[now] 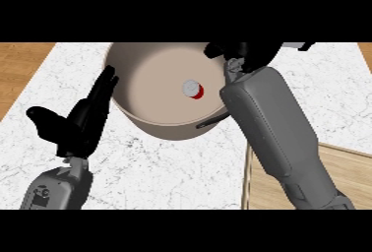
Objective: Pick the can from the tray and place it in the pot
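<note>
- The can (193, 89), red with a pale top, lies on the floor of the pot (145, 83), right of the middle, and no hand touches it.
- The pot is beige and wide, with a dark handle on its near right side; it stands on the white marble counter (167, 167).
- The right hand (243, 53) is above the pot's far right rim, at the top of the view; its grey forearm runs down past the pot's right side. Whether its fingers are spread or curled cannot be made out.
- The left hand (76, 123) stands just left of the pot, fingers straight and pointing up beside the pot's wall, thumb set apart to the left, holding nothing.
- A wooden tray (349, 172) shows at the lower right, partly hidden by the right forearm.
</note>
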Robot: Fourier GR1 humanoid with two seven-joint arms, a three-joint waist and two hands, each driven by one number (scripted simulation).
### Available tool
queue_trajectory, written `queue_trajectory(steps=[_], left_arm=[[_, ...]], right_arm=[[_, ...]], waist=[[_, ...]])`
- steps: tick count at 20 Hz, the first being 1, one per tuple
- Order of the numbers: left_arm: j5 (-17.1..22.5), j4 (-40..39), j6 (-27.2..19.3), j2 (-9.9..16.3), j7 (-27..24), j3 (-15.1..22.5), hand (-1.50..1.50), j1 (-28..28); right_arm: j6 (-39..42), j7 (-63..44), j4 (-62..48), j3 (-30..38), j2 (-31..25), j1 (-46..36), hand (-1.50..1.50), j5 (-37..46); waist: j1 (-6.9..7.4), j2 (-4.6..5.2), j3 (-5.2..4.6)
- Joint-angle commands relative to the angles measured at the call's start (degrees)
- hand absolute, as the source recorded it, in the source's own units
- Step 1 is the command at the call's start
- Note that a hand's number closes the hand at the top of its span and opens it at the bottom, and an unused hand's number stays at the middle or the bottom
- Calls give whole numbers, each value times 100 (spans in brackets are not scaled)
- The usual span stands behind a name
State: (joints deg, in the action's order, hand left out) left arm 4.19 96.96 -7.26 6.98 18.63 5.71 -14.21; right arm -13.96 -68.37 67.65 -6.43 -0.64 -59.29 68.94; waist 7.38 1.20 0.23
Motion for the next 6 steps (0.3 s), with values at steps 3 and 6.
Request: queue_trajectory(steps=[3,6], left_arm=[[31,-215,58,-76,87,104,0,253],[8,-172,33,-82,94,92,0,285]], right_arm=[[-1862,-1130,148,30,60,-200,-150,958],[-2163,-1319,336,7,61,33,-150,1309]], waist=[[-160,-24,-37],[-280,-77,-32]])
